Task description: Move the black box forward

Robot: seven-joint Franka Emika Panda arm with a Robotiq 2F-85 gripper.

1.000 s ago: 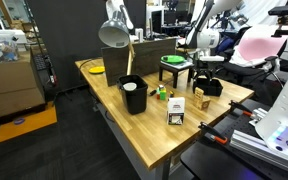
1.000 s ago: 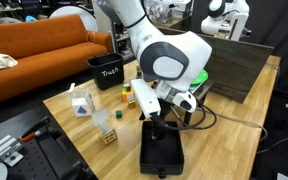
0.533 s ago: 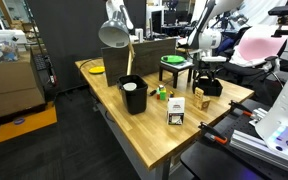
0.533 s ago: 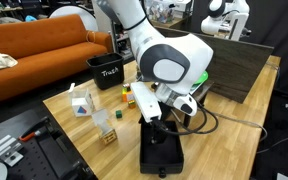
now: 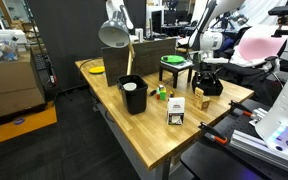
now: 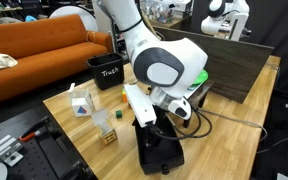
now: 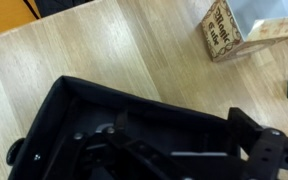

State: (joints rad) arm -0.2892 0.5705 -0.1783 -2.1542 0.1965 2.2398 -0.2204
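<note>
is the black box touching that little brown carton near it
Apart. The wrist view shows it plainly: a strip of bare wooden tabletop runs between the rim of the black box and the brown carton.

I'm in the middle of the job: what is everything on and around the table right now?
table: one, light wood, holds everything below
black box: one, matte black, near the table edge
tall bin: one, black, on the table
cup: one, white, inside the bin
stand: one, black with green top, on the table
carton: one, white, upright on the table
small box: one, brown and printed, near the black box
blocks: at least two, yellow and green, mid-table
lamp: one, grey, above the table
couch: one, orange, beyond the table
arms: at least two, white
gripper: one, dark, at the black box, jaws open
</note>
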